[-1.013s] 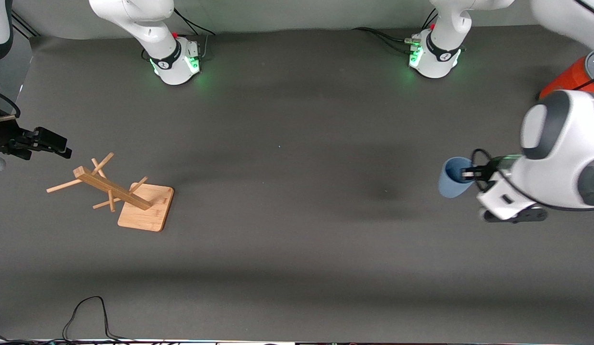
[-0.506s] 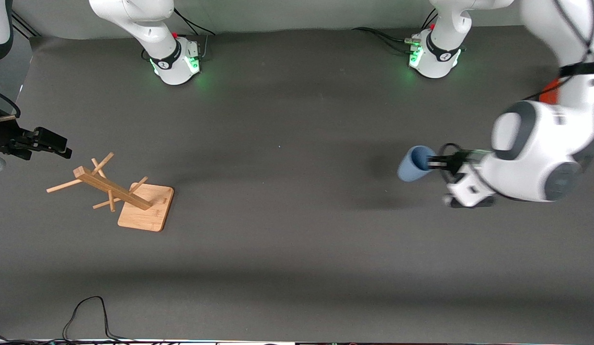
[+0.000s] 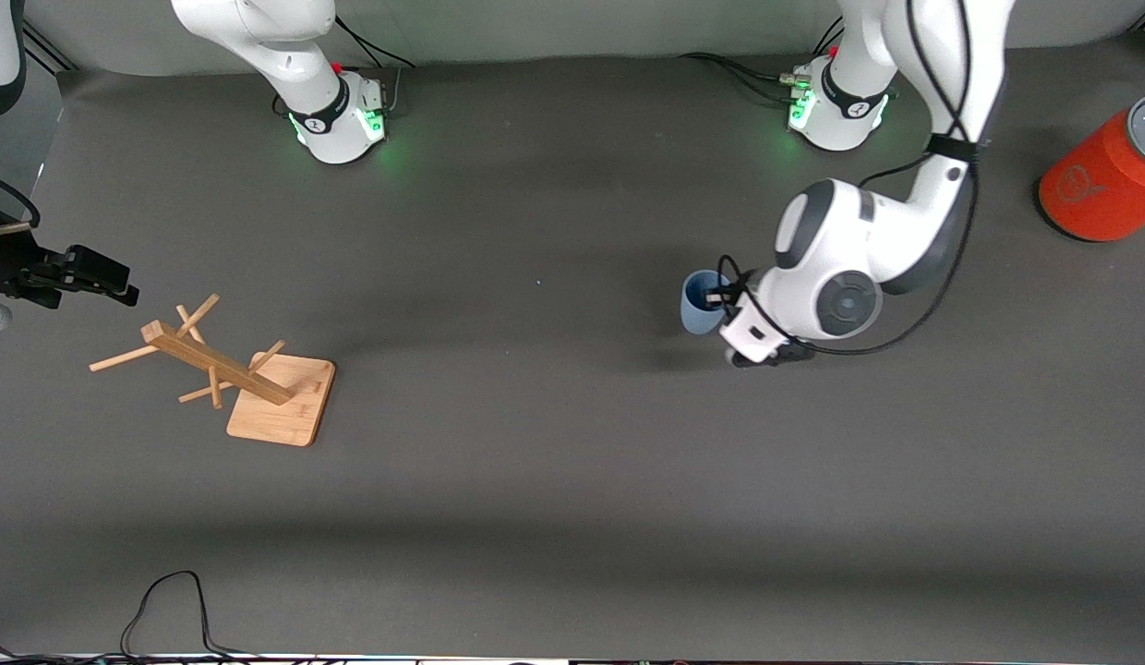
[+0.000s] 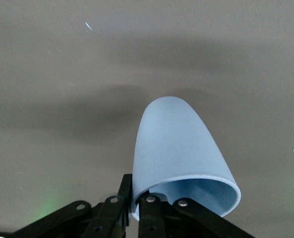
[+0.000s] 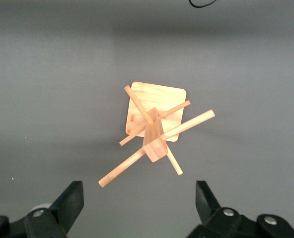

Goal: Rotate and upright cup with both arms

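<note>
The pale-blue cup [image 3: 698, 303] hangs over the grey table, toward the left arm's end. My left gripper [image 3: 720, 298] is shut on its rim. In the left wrist view the cup [image 4: 179, 148] lies tilted, with its base pointing away from the gripper [image 4: 135, 201] and its open mouth toward it. One finger [image 4: 123, 191] presses the outer wall and the other sits inside the rim. My right gripper [image 3: 120, 284] waits open over the table's edge at the right arm's end. Its wide-apart fingers [image 5: 70, 203] frame the wooden rack, and nothing lies between them.
A wooden peg rack [image 3: 231, 369] on a square base stands toward the right arm's end; it is also in the right wrist view [image 5: 154, 134]. A large orange cylinder with a grey top [image 3: 1103, 180] stands at the left arm's end. A black cable [image 3: 166, 600] loops near the front edge.
The left arm has swung the held cup from the left arm's end toward the middle of the table, uncovering the orange cylinder. The right arm has not moved.
</note>
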Available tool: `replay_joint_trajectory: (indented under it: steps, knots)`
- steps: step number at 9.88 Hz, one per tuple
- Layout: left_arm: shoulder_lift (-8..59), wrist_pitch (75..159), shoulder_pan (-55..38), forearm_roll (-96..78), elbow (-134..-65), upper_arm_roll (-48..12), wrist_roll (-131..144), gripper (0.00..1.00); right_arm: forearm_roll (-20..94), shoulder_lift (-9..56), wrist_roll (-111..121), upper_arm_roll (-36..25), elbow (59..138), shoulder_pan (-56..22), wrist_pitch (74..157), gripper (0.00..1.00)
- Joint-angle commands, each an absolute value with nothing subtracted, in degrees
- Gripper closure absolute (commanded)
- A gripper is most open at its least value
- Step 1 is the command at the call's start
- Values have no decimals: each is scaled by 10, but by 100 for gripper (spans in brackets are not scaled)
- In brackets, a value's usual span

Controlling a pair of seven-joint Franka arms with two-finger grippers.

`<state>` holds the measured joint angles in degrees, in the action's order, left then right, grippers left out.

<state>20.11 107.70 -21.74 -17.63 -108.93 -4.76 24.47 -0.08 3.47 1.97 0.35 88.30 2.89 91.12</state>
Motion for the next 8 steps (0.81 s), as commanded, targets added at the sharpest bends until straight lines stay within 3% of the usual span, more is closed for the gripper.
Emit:
replay_joint_trajectory:
  steps: [1,2,3,5,6,7,8]
  knots:
    - [219,1098,-243,-181,-1095,-37,254,100,-2,43,25,1,870,25,911,0]
    - [231,1104,-254,-181,-1094,-38,254,87,-3,44,25,1,871,26,911,0]
    - [240,1110,-262,-180,-1094,-37,254,85,-2,43,25,1,871,26,911,0]
    - [247,1116,-265,-178,-1091,-37,254,63,-2,44,25,1,871,26,911,0]
    - [243,1107,-263,-175,-1086,-37,254,46,-3,44,25,2,871,26,911,0]
    - [234,1085,-258,-173,-1079,-33,254,18,-2,44,25,1,871,25,911,0]
    - [226,1055,-256,-162,-1062,-30,254,0,-3,44,25,1,871,25,911,0]
